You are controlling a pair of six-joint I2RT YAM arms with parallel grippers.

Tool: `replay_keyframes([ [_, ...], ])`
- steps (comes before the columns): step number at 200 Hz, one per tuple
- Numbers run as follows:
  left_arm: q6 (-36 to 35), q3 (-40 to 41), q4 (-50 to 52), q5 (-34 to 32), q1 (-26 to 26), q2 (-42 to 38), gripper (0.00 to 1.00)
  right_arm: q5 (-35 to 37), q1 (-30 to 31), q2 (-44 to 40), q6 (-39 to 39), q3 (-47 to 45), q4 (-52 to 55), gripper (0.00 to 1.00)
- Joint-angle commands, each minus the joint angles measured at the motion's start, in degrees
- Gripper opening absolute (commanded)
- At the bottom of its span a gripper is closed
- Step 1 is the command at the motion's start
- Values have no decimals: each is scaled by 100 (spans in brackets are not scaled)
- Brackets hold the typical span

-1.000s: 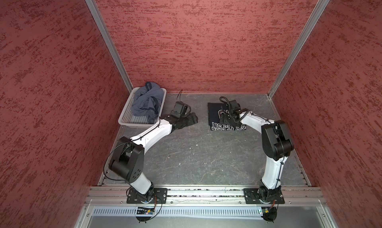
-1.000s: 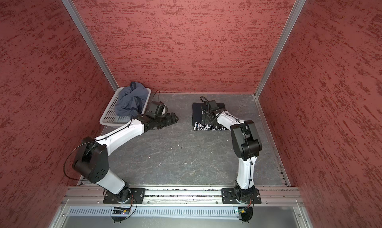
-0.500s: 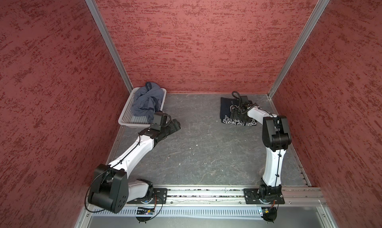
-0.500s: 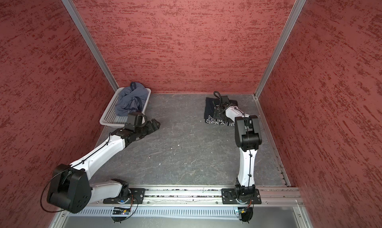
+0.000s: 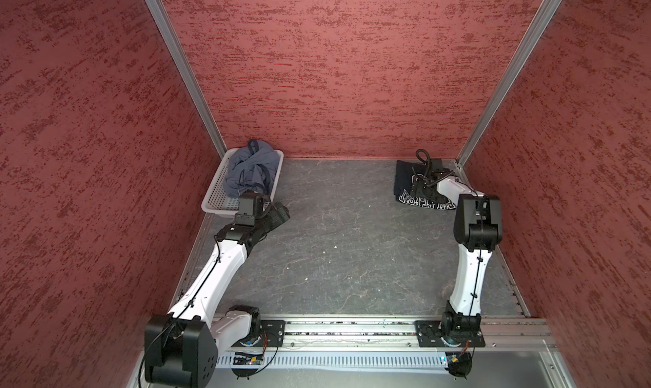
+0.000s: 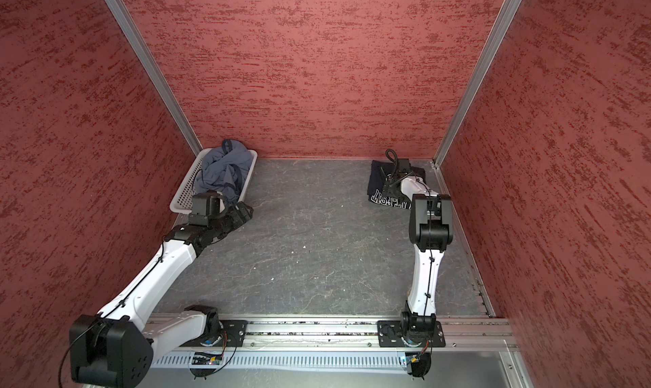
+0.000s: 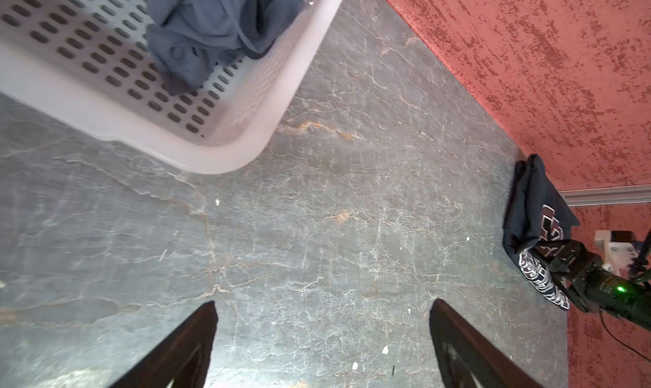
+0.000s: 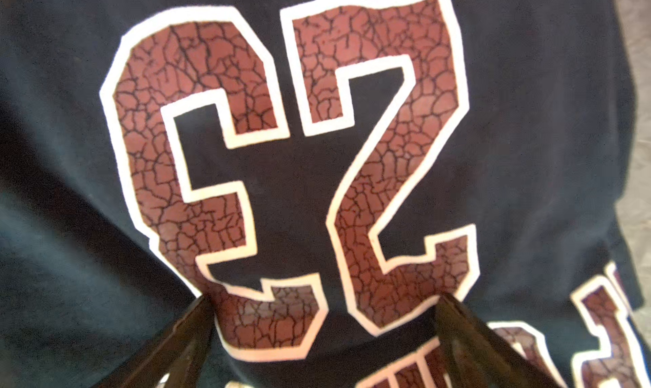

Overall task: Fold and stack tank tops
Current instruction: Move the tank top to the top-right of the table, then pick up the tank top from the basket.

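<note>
Read a top view as a clock face, with the red back wall (image 5: 334, 69) at twelve and the mounting rail (image 5: 352, 328) at six. The dark navy tank top (image 5: 405, 180) lies folded into a small rectangle on the grey tabletop (image 5: 352, 249) at about one o'clock, close against the foot of the back wall. A row of white lettering runs along its six o'clock edge. The right claw (image 8: 326, 298) is poised directly over it with its jaws spread wide. The top's big maroon, white-edged figures (their print crazed with fine cracks) fill the space between the two dark fingers (image 8: 186, 337). It grips nothing; whether the tips rest on the cloth or stop just short I cannot tell.

The slate blue-grey tank top (image 5: 252, 168) sits crumpled and unfolded in the white perforated basket (image 5: 218, 201) at about eleven o'clock. It is heaped toward the basket's twelve o'clock end, with a navy-trimmed strap looped up at the top of the pile. The two tops are well apart, at opposite far corners of the tabletop.

The left claw (image 7: 323, 301) is just beside the basket's five o'clock corner, above bare tabletop, jaws wide apart and empty. Its wrist view shows that rounded corner close by and the navy top far off by the back wall.
</note>
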State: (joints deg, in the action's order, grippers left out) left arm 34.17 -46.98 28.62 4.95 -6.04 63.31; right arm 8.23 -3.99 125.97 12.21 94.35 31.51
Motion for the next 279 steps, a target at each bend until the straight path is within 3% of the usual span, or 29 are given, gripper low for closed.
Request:
replay_keyframes([
  [1,-208,-347,263,-108,96,47,95,82,-95,-170,108,-27,525,99],
  [38,-456,-1478,597,-583,352,834,95,-579,-11,-1355,411,-536,483,99],
  [59,-527,-2144,653,-734,750,1526,99,-1009,105,-2258,593,-1111,219,99],
  [87,-424,-2860,243,-260,1304,2531,99,-1570,374,-3323,780,-2019,-264,99],
  [126,-383,-4123,83,176,1473,4118,100,-1896,710,-4588,1206,-3186,-821,99],
  [205,-60,-5919,370,411,1589,6390,95,-2192,1321,-5698,1604,-4883,-1347,99],
  [237,15,-6461,576,732,1606,6966,77,-2159,1419,-5735,1627,-5063,-1352,99],
  [279,94,-6529,512,1035,1676,6679,22,-1951,1429,-5767,1574,-4895,-1172,99],
])
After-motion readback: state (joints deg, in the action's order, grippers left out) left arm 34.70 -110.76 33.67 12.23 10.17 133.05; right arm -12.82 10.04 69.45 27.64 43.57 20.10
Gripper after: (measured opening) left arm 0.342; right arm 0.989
